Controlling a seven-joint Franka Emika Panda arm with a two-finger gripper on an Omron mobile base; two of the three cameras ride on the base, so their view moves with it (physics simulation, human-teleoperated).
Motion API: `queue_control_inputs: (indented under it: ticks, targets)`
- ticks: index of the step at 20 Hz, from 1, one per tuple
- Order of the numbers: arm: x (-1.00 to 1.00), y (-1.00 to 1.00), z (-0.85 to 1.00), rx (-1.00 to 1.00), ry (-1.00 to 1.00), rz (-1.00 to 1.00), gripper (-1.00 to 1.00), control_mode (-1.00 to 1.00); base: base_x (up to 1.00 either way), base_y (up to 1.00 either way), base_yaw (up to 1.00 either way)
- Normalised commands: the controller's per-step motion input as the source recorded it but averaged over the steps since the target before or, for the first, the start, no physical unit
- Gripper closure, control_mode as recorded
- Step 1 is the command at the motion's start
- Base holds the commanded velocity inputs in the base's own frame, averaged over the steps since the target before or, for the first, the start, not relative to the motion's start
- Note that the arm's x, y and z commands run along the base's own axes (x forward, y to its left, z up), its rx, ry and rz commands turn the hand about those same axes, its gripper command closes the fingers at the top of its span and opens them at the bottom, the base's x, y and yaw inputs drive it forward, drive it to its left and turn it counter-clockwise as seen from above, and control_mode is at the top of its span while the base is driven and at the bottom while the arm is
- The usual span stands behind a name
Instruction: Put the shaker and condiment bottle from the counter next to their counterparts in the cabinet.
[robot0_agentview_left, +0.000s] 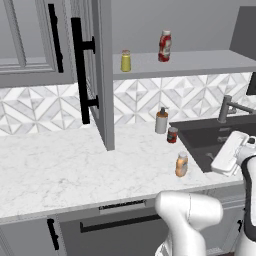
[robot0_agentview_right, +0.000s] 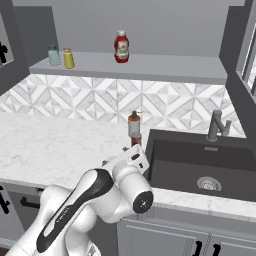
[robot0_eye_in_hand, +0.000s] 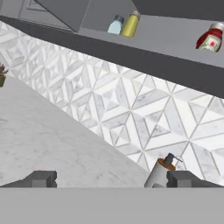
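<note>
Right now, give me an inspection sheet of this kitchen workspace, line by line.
Surface: white marble counter with a dark sink set in at the right.
Job's things: yellow-green shaker already on the cabinet shelf, beside a pale blue jar; small red shaker and orange condiment bottle upright on the counter near the sink; red bottle further along the shelf.
Clutter: beige pump dispenser by the backsplash.
Pincer: pincer open, holding nothing, above the counter.
Cables: nothing seen.
Surroundings: cabinet door swung open, faucet behind the sink, patterned tile wall.
</note>
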Motion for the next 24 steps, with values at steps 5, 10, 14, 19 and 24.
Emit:
queue_control_inputs:
  ticks: [5, 10, 14, 19, 24]
  targets:
    - [0.05, -0.15, 0.0, 0.0, 0.05, 0.06, -1.0, -1.0, 0.0, 0.0, 0.0]
    - [0.04, 0.0, -0.03, 0.0, 0.03, 0.09, -1.0, -1.0, 0.0, 0.0, 0.0]
    - [0.34, 0.0, -0.21, 0.0, 0.0, 0.19, -1.0, -1.0, 0.0, 0.0, 0.0]
    - [0.52, -0.1, -0.16, 0.0, 0.0, 0.21, -1.0, -1.0, 0.0, 0.0, 0.0]
    - [0.53, -0.38, -0.18, 0.0, 0.0, 0.22, -1.0, -1.0, 0.0, 0.0, 0.0]
